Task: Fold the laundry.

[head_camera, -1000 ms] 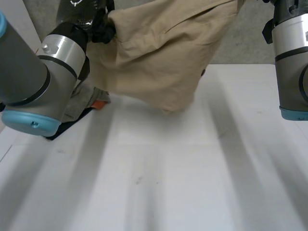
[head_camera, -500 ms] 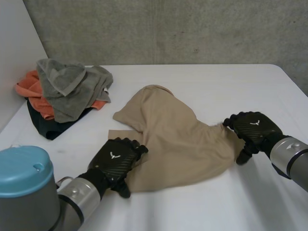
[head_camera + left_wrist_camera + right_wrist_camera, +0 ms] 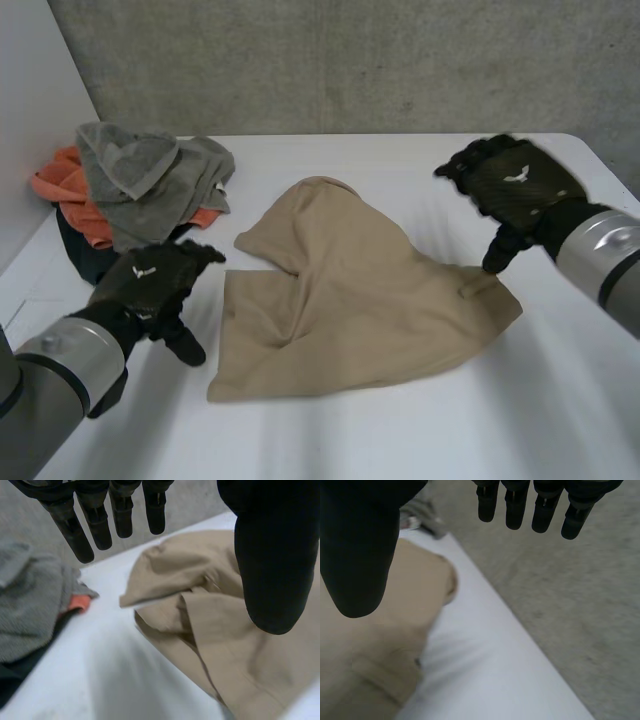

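Note:
A tan garment [image 3: 355, 290] lies crumpled and partly doubled over in the middle of the white table [image 3: 420, 430]. My left hand [image 3: 155, 285] hovers open just left of its near left edge, clear of the cloth. In the left wrist view the fingers [image 3: 95, 522] are straight above the tan garment [image 3: 210, 615], with the thumb [image 3: 272, 555] apart from them. My right hand [image 3: 510, 190] is raised open above the garment's right corner, touching nothing. The right wrist view shows straight fingers [image 3: 545, 507] over the tan garment [image 3: 385, 645] and the table edge.
A pile of laundry sits at the table's back left: a grey towel [image 3: 150, 180] on an orange cloth [image 3: 65, 190] and a dark one [image 3: 85, 262]. A concrete wall [image 3: 350, 65] stands behind the table. The grey floor [image 3: 560, 610] lies beyond the table's right edge.
A second ago both hands held the tan garment up high. It has come down flat on the table, both hands have let go, and they have drawn away to either side.

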Controlling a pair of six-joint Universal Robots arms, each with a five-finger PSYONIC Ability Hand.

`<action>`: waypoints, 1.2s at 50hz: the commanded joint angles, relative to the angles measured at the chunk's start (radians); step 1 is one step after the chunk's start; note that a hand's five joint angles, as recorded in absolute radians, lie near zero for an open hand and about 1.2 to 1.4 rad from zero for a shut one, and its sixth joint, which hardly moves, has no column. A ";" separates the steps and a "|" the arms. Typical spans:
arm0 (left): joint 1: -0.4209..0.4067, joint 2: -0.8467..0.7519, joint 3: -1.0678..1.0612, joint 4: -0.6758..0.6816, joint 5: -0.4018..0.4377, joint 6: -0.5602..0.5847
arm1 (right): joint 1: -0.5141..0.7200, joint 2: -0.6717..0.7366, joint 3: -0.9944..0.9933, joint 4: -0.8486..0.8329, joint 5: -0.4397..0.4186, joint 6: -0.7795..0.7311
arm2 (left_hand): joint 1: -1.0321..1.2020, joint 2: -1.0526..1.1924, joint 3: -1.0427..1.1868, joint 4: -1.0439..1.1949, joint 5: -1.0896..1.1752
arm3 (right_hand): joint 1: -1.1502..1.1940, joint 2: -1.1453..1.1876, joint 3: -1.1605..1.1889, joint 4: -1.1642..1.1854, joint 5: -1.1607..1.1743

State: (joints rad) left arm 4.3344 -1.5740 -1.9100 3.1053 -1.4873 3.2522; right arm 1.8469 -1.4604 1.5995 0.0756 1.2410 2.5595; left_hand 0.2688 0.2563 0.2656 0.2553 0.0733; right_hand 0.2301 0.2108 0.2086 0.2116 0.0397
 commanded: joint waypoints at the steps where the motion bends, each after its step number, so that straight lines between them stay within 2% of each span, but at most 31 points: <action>1: -0.056 -0.057 -0.026 -0.033 -0.004 -0.002 | 0.069 0.127 -0.035 0.141 0.032 -0.102 | 0.050 0.063 0.053 0.064 0.071 | 0.071 0.090 0.092 0.089 0.086; 7: -0.111 -0.092 -0.053 -0.033 -0.014 -0.002 | 0.061 0.140 -0.003 0.165 0.081 -0.094 | 0.109 0.121 0.112 0.122 0.130 | 0.150 0.169 0.171 0.168 0.166; 15: -0.174 -0.133 -0.086 0.027 -0.056 0.007 | -0.029 0.005 0.103 0.095 0.025 -0.110 | 0.256 0.268 0.259 0.269 0.277 | 0.346 0.366 0.368 0.365 0.362; 16: -0.185 -0.144 -0.084 0.042 -0.066 0.014 | -0.058 -0.032 0.120 0.095 0.000 -0.116 | 0.259 0.271 0.262 0.272 0.280 | 0.419 0.439 0.441 0.438 0.435; 19: -0.203 -0.170 -0.080 0.065 -0.089 0.030 | -0.107 -0.080 0.137 0.099 -0.057 -0.130 | 0.288 0.300 0.291 0.301 0.309 | 0.449 0.469 0.471 0.468 0.465; 23: -0.222 -0.201 -0.069 0.093 -0.123 0.061 | -0.204 -0.132 0.168 0.177 -0.184 -0.217 | 0.350 0.362 0.353 0.363 0.371 | 0.470 0.489 0.491 0.488 0.486; 28: -0.246 -0.239 -0.052 0.141 -0.169 0.110 | -0.308 -0.107 0.204 0.303 -0.282 -0.379 | 0.367 0.380 0.371 0.381 0.388 | 0.452 0.472 0.474 0.471 0.468; 32: -0.260 -0.281 -0.034 0.197 -0.205 0.159 | -0.305 -0.049 0.220 0.320 -0.340 -0.466 | 0.411 0.424 0.415 0.425 0.432 | 0.356 0.375 0.377 0.374 0.372; 37: -0.263 -0.330 -0.003 0.242 -0.217 0.199 | -0.284 0.051 0.218 0.253 -0.341 -0.446 | 0.470 0.483 0.473 0.484 0.491 | 0.350 0.369 0.371 0.368 0.365; 42: -0.263 -0.368 0.038 0.245 -0.223 0.210 | -0.268 0.133 0.223 0.115 -0.365 -0.406 | 0.599 0.612 0.602 0.613 0.620 | 0.355 0.375 0.377 0.374 0.371; 46: -0.260 -0.389 0.066 0.256 -0.220 0.210 | -0.244 0.189 0.224 -0.011 -0.379 -0.343 | 0.822 0.835 0.825 0.836 0.843 | 0.379 0.398 0.400 0.397 0.395; 47: -0.257 -0.399 0.080 0.266 -0.218 0.211 | -0.236 0.199 0.224 -0.040 -0.379 -0.328 | 0.953 0.966 0.956 0.967 0.974 | 0.391 0.410 0.412 0.409 0.406; 49: -0.256 -0.408 0.091 0.276 -0.217 0.213 | -0.218 0.232 0.226 -0.135 -0.377 -0.279 | 1.127 1.139 1.130 1.140 1.148 | 0.493 0.512 0.515 0.512 0.509; 50: -0.254 -0.412 0.097 0.280 -0.217 0.215 | -0.212 0.244 0.227 -0.164 -0.376 -0.263 | 1.127 1.140 1.131 1.141 1.148 | 0.546 0.565 0.567 0.564 0.562; 51: -0.251 -0.417 0.109 0.289 -0.215 0.218 | -0.200 0.267 0.226 -0.230 -0.370 -0.234 | 1.127 1.140 1.131 1.141 1.148 | 0.735 0.755 0.757 0.754 0.751; 55: -0.239 -0.400 0.144 0.293 -0.214 0.230 | -0.173 0.299 0.221 -0.324 -0.333 -0.183 | 1.127 1.140 1.131 1.141 1.148 | 1.165 1.184 1.186 1.183 1.181; 60: -0.216 -0.299 0.203 0.270 -0.194 0.227 | -0.161 0.272 0.180 -0.301 -0.272 -0.140 | 1.127 1.140 1.131 1.141 1.148 | 1.166 1.185 1.188 1.185 1.182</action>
State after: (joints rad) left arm 4.0954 -1.9674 -1.7658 3.3941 -1.6994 3.4779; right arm 1.6696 -1.1703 1.8164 -0.2252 0.9048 2.3684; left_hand 1.1562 1.1925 1.1857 1.1957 0.9861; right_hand 1.0783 1.1755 1.1818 1.1888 0.9711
